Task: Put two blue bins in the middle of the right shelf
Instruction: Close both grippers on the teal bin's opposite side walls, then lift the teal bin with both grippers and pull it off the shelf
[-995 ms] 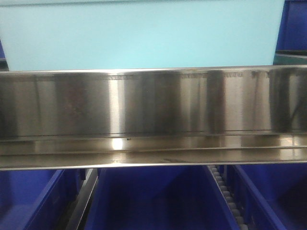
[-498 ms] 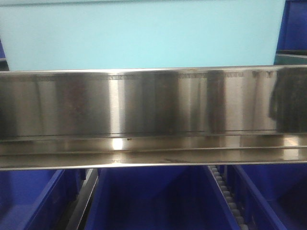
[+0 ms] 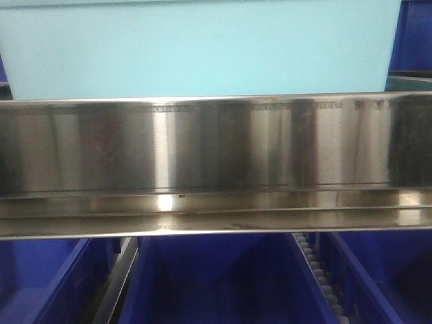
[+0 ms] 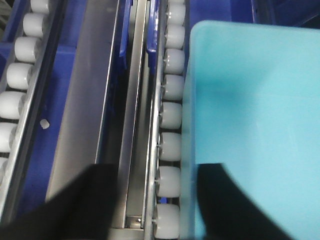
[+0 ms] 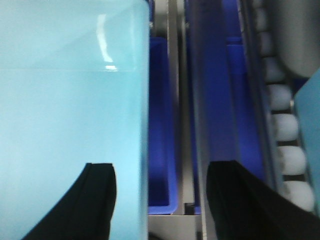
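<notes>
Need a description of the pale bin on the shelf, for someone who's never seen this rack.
Find the wide shiny steel rail running across the front view. The pale bin sits directly above it, filling most of the width. It is light turquoise, while the bins below the rail are deep blue.

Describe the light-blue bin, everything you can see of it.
The light-blue bin is smooth pale cyan plastic by its look, plain-walled, no label visible. In the front view its broad face fills most of the width above and behind the steel shelf rail, upright and level. In the left wrist view its side runs beside a row of white rollers. The left gripper and right gripper each straddle one side wall, jaws apart; whether a finger touches it cannot be told.
</notes>
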Tool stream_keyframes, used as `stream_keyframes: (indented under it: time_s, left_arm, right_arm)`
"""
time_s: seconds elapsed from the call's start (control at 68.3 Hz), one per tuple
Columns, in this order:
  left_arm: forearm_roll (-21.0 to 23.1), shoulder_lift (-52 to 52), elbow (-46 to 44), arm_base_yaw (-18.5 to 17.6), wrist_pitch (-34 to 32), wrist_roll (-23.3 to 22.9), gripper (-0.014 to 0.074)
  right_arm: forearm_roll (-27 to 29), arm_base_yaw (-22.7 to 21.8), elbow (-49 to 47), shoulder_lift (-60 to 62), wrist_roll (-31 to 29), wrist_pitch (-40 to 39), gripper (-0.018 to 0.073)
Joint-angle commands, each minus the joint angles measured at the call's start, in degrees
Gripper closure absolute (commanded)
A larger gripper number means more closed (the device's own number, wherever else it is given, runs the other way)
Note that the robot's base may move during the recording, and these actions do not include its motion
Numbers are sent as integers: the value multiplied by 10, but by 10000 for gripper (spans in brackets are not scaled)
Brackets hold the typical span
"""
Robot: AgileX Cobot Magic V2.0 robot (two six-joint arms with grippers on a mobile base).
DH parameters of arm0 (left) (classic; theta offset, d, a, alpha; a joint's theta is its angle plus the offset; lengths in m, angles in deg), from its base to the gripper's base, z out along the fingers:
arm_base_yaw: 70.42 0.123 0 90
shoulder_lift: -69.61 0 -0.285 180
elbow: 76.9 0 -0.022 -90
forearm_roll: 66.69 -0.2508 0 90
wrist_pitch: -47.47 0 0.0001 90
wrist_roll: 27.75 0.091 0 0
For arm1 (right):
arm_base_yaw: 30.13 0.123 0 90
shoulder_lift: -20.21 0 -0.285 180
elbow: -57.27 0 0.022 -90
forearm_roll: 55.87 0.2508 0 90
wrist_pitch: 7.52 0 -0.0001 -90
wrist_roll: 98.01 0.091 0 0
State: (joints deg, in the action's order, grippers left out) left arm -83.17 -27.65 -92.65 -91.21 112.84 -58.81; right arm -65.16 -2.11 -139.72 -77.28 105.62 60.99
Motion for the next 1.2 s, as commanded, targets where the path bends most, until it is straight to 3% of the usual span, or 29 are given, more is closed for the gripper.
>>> stream_keyframes:
  time_s: [0.0, 0.366, 0.644, 1.186]
  left_arm:
    - [13, 3, -4, -2, 3, -4, 220]
    - [47, 2, 29, -2, 15, 3, 227]
    - [44, -17, 37, -2, -13, 16, 227]
    - [48, -55, 37, -2, 8, 24, 227]
  right_arm:
    - [2, 0, -4, 0, 0, -7, 275]
    - [2, 0, -3, -39, 0, -8, 274]
    - [2, 0, -3, -59, 0, -2, 274]
    - [0, 0, -3, -67, 0, -1, 274]
